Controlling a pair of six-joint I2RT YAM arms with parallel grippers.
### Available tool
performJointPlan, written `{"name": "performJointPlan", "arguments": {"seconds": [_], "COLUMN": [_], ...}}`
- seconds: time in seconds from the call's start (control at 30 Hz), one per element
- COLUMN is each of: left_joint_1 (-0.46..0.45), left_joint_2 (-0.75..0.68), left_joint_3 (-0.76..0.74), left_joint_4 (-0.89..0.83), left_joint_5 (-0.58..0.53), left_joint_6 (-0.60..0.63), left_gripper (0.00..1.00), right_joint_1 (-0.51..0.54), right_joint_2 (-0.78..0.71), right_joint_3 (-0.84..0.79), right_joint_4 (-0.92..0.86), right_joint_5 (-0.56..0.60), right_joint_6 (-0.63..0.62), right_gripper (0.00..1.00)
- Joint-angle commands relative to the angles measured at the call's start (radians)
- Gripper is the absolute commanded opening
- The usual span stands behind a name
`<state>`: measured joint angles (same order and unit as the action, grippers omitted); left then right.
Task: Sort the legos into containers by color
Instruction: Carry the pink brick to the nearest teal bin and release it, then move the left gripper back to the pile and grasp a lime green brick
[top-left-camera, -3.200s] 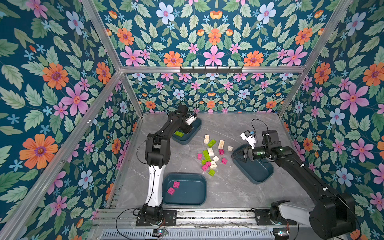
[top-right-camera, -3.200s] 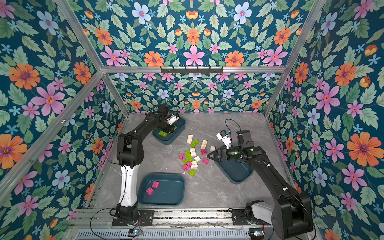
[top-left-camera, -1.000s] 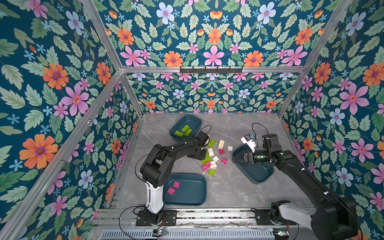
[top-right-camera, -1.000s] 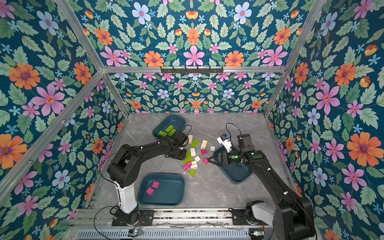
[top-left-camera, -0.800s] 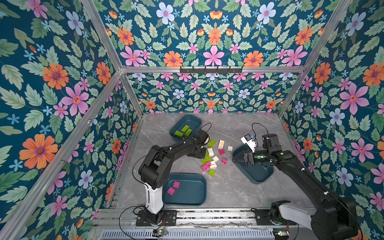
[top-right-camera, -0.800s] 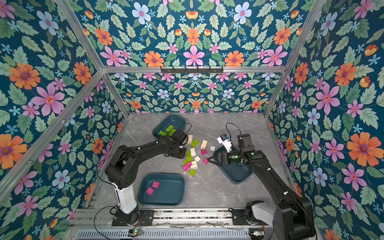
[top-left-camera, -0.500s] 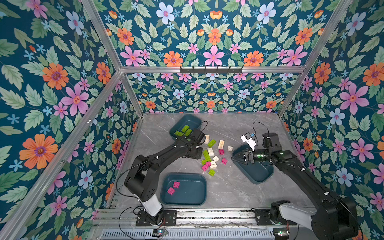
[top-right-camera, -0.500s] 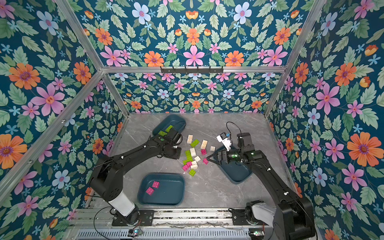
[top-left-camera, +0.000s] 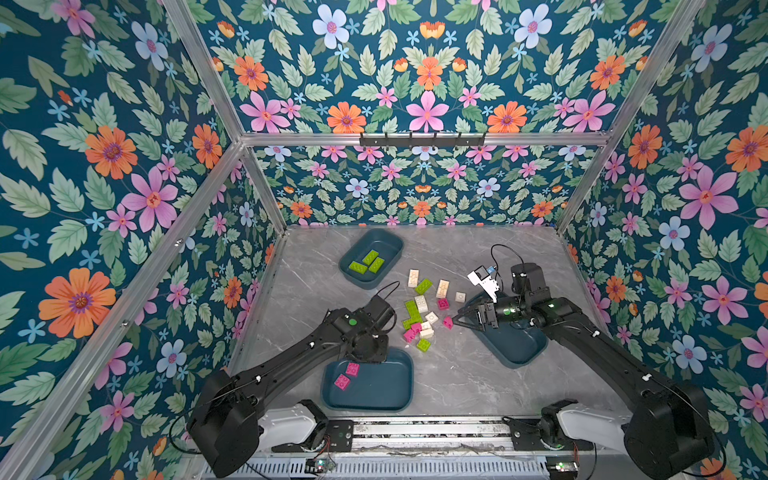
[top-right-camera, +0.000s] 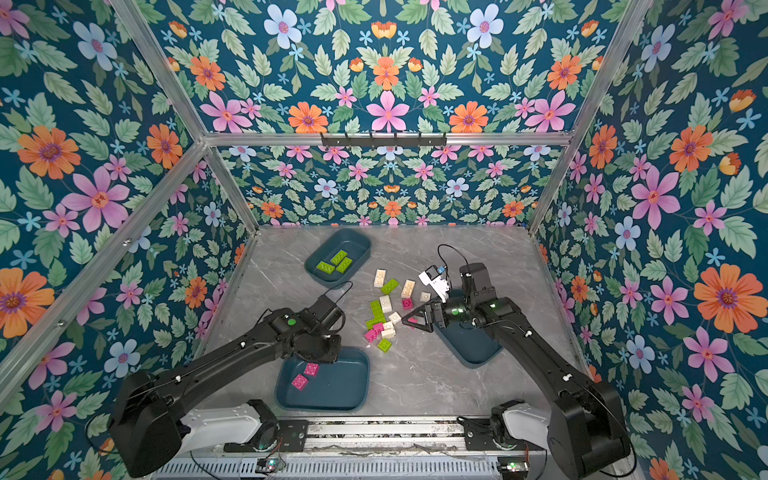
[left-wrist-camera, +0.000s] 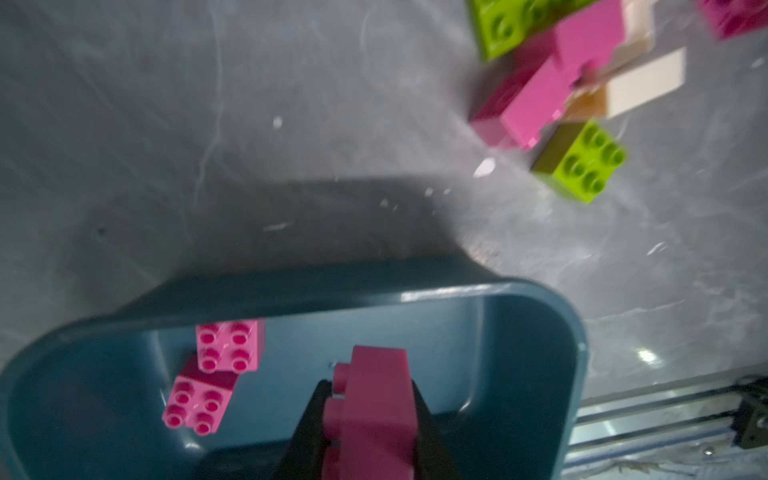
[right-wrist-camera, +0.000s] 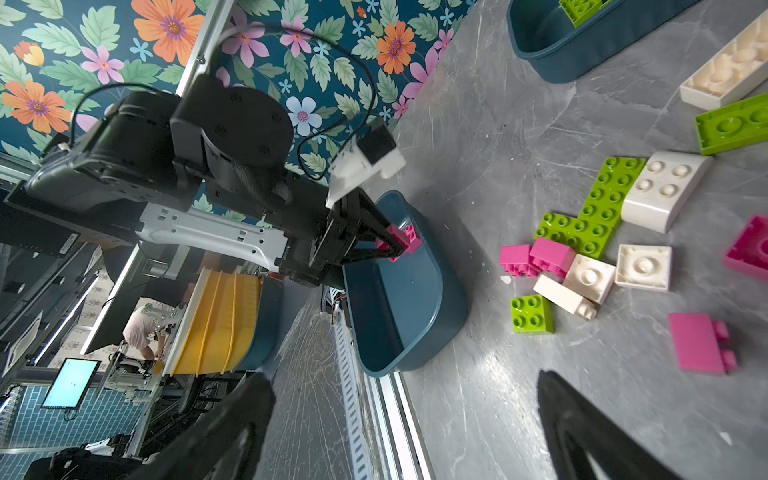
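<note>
My left gripper (left-wrist-camera: 370, 415) is shut on a magenta lego (left-wrist-camera: 374, 399) and holds it over the near teal container (top-left-camera: 390, 390). Two pink legos (top-left-camera: 347, 375) lie in that container. In both top views the left wrist hides its jaws. The far container (top-left-camera: 392, 243) holds three lime green legos (top-left-camera: 368, 262). The loose pile of green, pink and cream legos (top-left-camera: 419, 316) lies mid-table. My right gripper (top-left-camera: 456, 322) stands open high at the pile's right edge, beside a tipped pink lego (top-left-camera: 447, 321), in front of the right container (top-left-camera: 519, 349).
Flowered walls with aluminium posts close in the table on three sides. A metal rail (top-left-camera: 415, 432) with both arm bases runs along the front edge. Bare grey marble (top-left-camera: 453, 374) lies between the near and right containers.
My left arm has swung from the pile back to the near container with the pink lego in its grip. The right arm has hardly moved and stays open.
</note>
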<state>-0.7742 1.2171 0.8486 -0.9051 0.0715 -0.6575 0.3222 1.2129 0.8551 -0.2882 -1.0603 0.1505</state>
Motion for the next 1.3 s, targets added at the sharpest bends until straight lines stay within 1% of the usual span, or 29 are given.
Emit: {"name": "performJointPlan", "arguments": {"seconds": [0.0, 0.03, 0.17, 0.23, 0.3, 0.37, 0.47, 0.63, 0.77, 0.97, 1.0, 1.1, 1.27], "left_joint_1": [-0.002, -0.003, -0.003, -0.003, -0.003, -0.003, -0.002, -0.003, 0.010, 0.040, 0.048, 0.055, 0.056], "left_joint_2": [-0.028, -0.026, -0.005, 0.002, 0.004, 0.009, 0.020, 0.094, 0.196, 0.362, 0.392, 0.475, 0.589], "left_joint_3": [-0.049, -0.061, -0.101, -0.099, -0.083, -0.061, -0.010, 0.140, 0.248, 0.374, 0.390, 0.456, 0.525], "left_joint_4": [-0.034, -0.037, 0.005, 0.003, -0.023, -0.056, -0.064, -0.033, 0.010, 0.168, 0.194, 0.227, 0.282], "left_joint_5": [-0.047, -0.059, -0.071, -0.086, -0.115, -0.142, -0.148, -0.141, -0.149, -0.108, -0.104, -0.160, -0.140], "left_joint_6": [-0.069, -0.075, -0.076, -0.076, -0.073, -0.063, -0.049, 0.003, 0.071, 0.129, 0.126, 0.089, 0.033], "left_gripper": [0.20, 0.22, 0.34, 0.41, 0.46, 0.50, 0.52, 0.62, 0.64, 0.66, 0.65, 0.65, 0.62], "right_joint_1": [0.002, 0.003, 0.003, 0.003, 0.002, 0.002, 0.002, 0.002, 0.002, 0.002, 0.003, 0.001, -0.003], "right_joint_2": [0.006, 0.008, 0.012, 0.011, 0.009, 0.007, 0.008, 0.011, 0.007, 0.005, 0.002, -0.005, -0.018], "right_joint_3": [0.009, 0.007, 0.012, 0.018, 0.024, 0.025, 0.028, 0.039, 0.045, 0.047, 0.044, 0.041, 0.029], "right_joint_4": [0.009, 0.008, -0.007, -0.025, -0.038, -0.046, -0.045, -0.043, -0.046, -0.048, -0.046, -0.051, -0.054], "right_joint_5": [0.001, 0.000, 0.005, 0.013, 0.015, 0.020, 0.024, 0.037, 0.053, 0.084, 0.091, 0.103, 0.120], "right_joint_6": [-0.011, -0.011, -0.020, -0.032, -0.040, -0.044, -0.043, -0.039, -0.040, -0.034, -0.035, -0.037, -0.038], "right_gripper": [0.99, 0.99, 0.99, 0.99, 0.99, 0.99, 0.99, 0.99, 0.99, 0.99, 0.99, 0.99, 0.99]}}
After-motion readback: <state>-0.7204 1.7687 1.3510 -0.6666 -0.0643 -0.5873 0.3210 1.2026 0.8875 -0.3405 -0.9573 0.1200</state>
